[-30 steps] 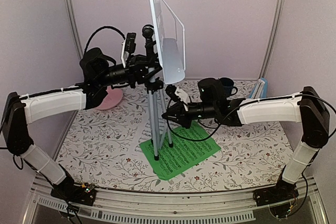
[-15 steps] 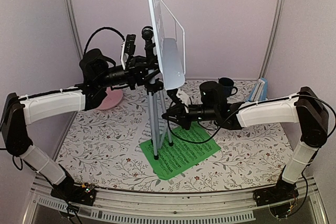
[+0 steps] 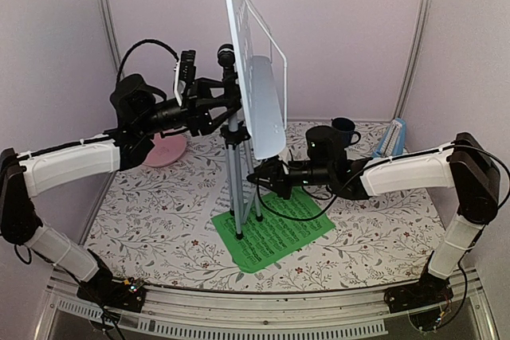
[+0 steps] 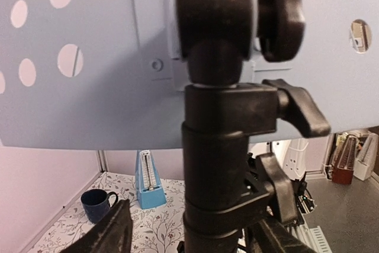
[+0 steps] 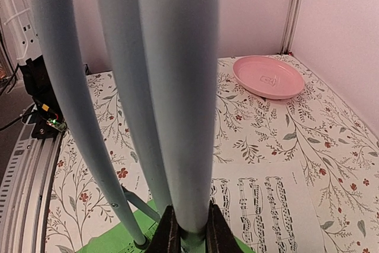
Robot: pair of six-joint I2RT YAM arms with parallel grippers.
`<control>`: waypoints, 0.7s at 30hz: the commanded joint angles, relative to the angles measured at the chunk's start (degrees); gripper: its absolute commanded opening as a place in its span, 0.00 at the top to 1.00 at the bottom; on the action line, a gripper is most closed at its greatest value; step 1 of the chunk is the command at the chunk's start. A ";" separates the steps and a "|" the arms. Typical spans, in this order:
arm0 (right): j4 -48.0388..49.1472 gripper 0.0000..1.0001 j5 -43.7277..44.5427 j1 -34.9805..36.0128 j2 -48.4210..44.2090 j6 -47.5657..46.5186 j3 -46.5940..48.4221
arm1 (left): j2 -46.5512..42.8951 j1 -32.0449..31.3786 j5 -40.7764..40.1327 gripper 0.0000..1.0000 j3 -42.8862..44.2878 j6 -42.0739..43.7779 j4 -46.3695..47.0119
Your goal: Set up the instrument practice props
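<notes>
Nearest the front edge of the floral-patterned tabletop (image 3: 143, 220), a green sheet-music page (image 3: 279, 232) lay at mid-width, its corner stopping short of that edge. Two feet of the pale grey perforated music stand on a silver tripod (image 3: 267, 113) stood on it. A white sheet-music page (image 5: 266, 199) lay just beyond, against the green one. The right gripper (image 5: 190, 229) was clamped shut on a tripod tube, low down. Higher up, the left gripper (image 4: 195, 235) stood open, its fingers (image 4: 112, 232) either side of the stand's black post and apart from it. Patterned cloth stretched from the tripod towards the left and right edges. At the far left sat a round pink plate (image 3: 166, 149). By the far right corner stood a dark blue mug (image 3: 344, 127) and a small light-blue pyramid metronome (image 3: 390, 139), near each other
</notes>
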 commanded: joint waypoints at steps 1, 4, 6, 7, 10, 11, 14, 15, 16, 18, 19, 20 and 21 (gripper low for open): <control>-1.86 1.00 2.38 -0.32 -0.69 0.41 -1.83 | -5.06 -0.98 -2.06 0.28 -2.16 2.68 -0.80; -1.54 1.00 2.52 -0.24 -0.91 0.50 -2.48 | -8.16 -0.99 -5.63 0.23 -5.12 4.31 -2.05; -1.37 1.00 2.63 -0.27 -0.84 0.42 -2.76 | -10.07 -0.93 -6.78 0.22 -6.38 5.36 -3.37; -1.36 1.00 2.63 -0.26 -0.83 0.49 -2.86 | -10.79 -0.89 -7.06 0.21 -6.84 5.95 -4.31; -1.21 1.00 2.60 -0.30 -1.06 0.61 -3.12 | -13.25 -0.80 -8.06 0.21 -8.60 7.29 -7.17; -1.10 1.00 2.70 -0.29 -1.21 0.72 -3.13 | -14.25 -0.75 -8.59 0.21 -9.57 7.44 -7.64; -0.74 1.00 2.50 -0.29 -1.67 0.94 -3.32 | -17.52 -0.75 -11.90 0.22 -14.59 7.85 -7.81; -0.65 1.00 2.39 -0.31 -1.87 1.02 -3.31 | -18.57 -0.70 -13.45 0.23 -16.73 8.30 -8.07; -0.51 1.00 2.26 -0.25 -1.88 1.10 -3.42 | -19.64 -0.70 -15.05 0.24 -19.61 9.10 -8.28; -0.57 1.00 2.01 -0.25 -1.88 0.87 -3.55 | -21.03 -0.71 -16.18 0.26 -23.64 11.25 -9.60; -0.57 1.00 2.01 -0.31 -1.88 0.75 -3.60 | -21.21 -0.71 -16.34 0.27 -25.11 12.30 -10.43; -0.55 1.00 1.95 -0.28 -1.92 0.56 -3.75 | -20.90 -0.73 -16.39 0.28 -26.12 13.48 -11.52; -0.45 1.00 1.84 -0.24 -1.89 0.45 -3.83 | -20.09 -0.71 -16.33 0.29 -26.70 14.58 -12.65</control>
